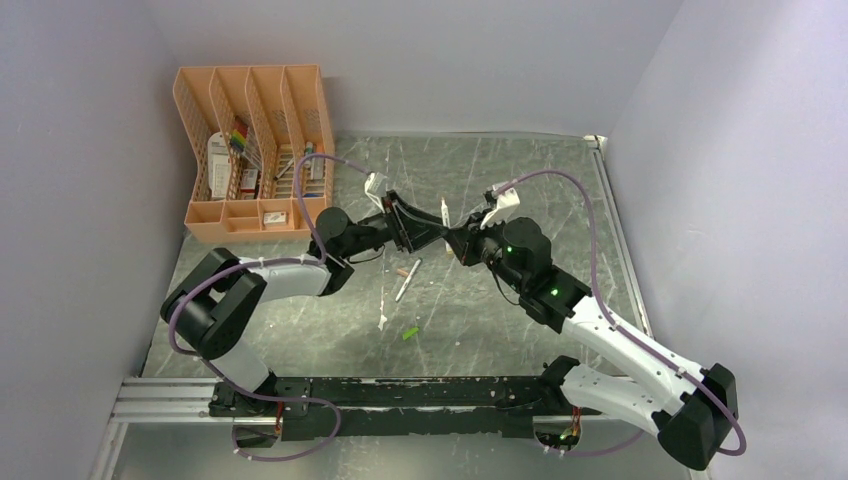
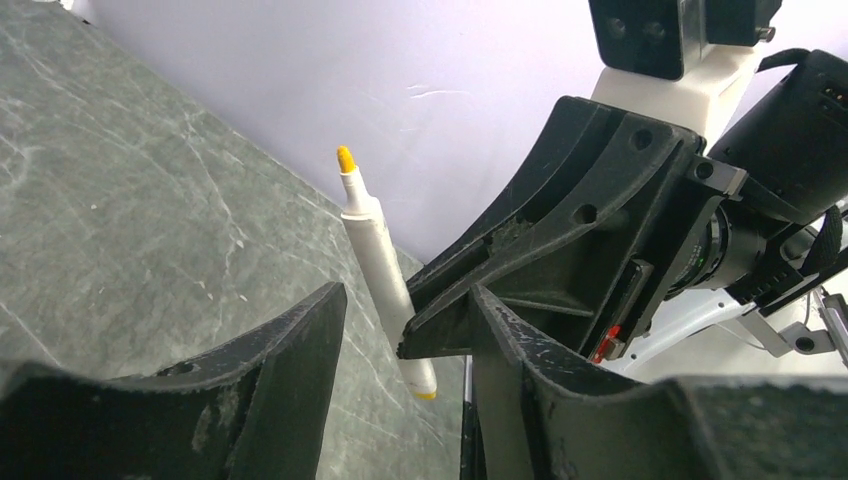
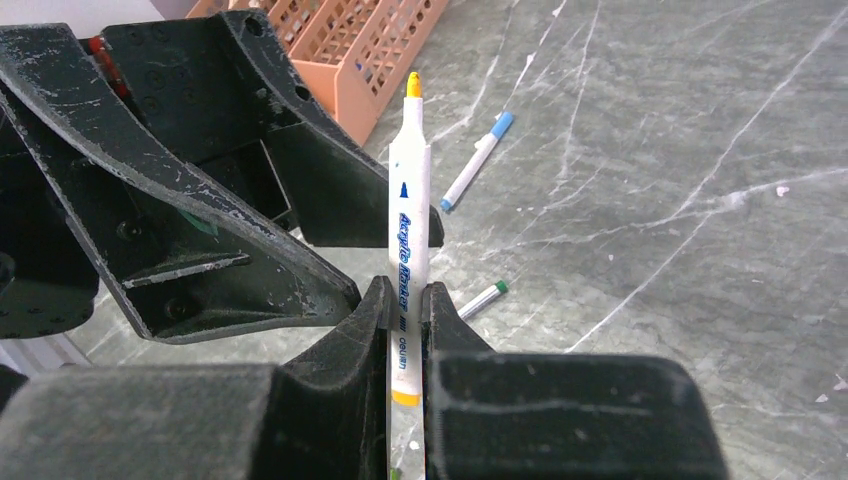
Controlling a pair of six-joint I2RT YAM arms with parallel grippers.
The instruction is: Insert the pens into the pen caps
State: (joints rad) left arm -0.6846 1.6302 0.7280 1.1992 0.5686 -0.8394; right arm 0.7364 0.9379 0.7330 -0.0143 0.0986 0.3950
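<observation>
My right gripper is shut on a white pen with a yellow-orange tip and holds it level above the table; the pen also shows in the top view and the left wrist view. My left gripper is open, its fingers either side of that pen and the right gripper's fingertip; no cap shows in it. In the top view the grippers meet tip to tip, the left gripper against the right gripper. A blue-ended pen and a green-tipped pen lie on the table. A green cap lies nearer the bases.
The peach mesh organiser stands at the back left against the wall and shows behind the left gripper in the right wrist view. A white pen with a small pinkish piece beside it lies under the grippers. White scratch streaks cross the grey table.
</observation>
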